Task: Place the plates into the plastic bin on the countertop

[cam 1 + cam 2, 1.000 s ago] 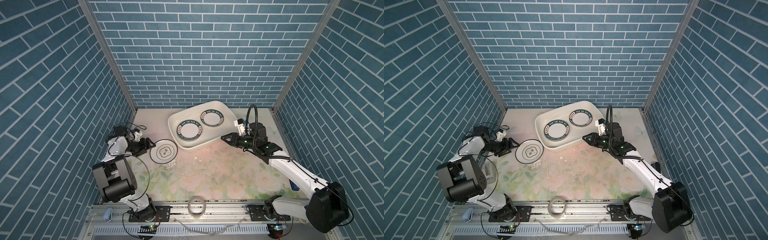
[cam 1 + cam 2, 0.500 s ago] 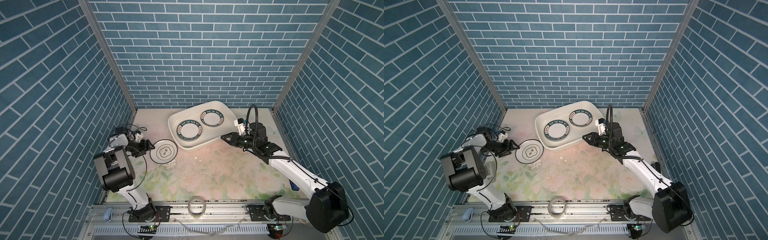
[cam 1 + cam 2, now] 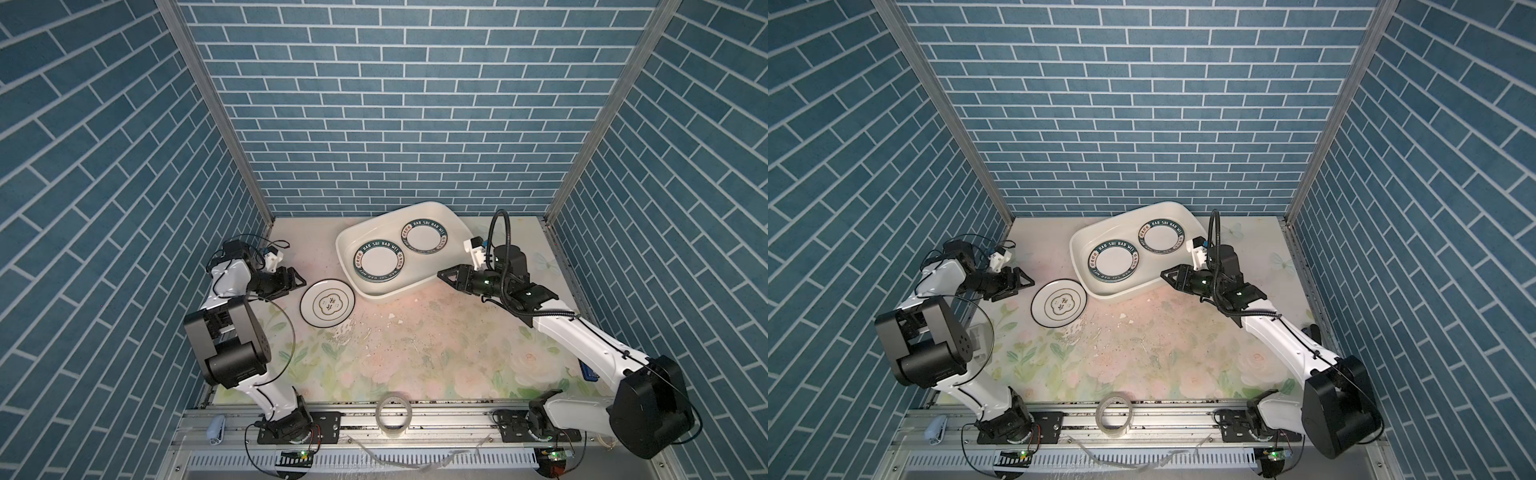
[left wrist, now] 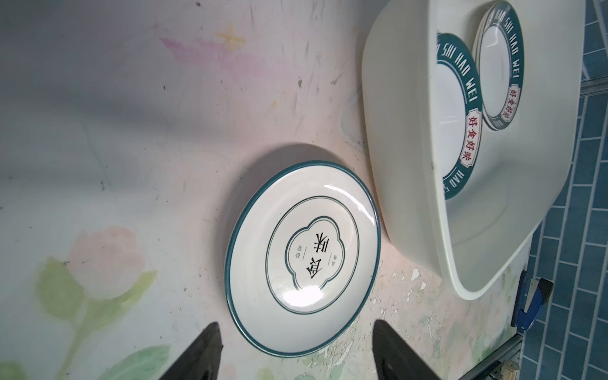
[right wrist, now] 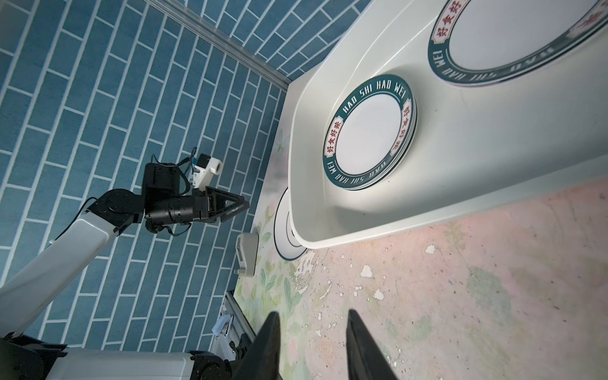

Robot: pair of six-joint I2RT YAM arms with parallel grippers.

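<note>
Lying flat on the flowered worktop (image 3: 415, 353), one plate with a flower emblem (image 3: 328, 306) (image 3: 1059, 307) sits outside the bin (image 3: 432, 270) (image 3: 1077, 253), close against its near left corner; whether plate and bin touch cannot be told.

Left tool (image 3: 303, 280) (image 3: 1030, 282): fingers wide apart, nothing clamped; it stands just beside the plate's left rim, pointing at it; in the left wrist view (image 4: 296, 322) the near rim of the plate (image 4: 302, 260) lies just ahead of the gap between the fingers.

Right tool (image 3: 440, 274) (image 3: 1163, 274) (image 5: 312, 329): fingers a little apart, nothing between them; it sits just beside the bin's near right rim, well apart from the loose plate.

Inside the bin, two stacks of lettered plates (image 3: 379, 261) (image 3: 424, 237) lie flat, side by side.
</note>
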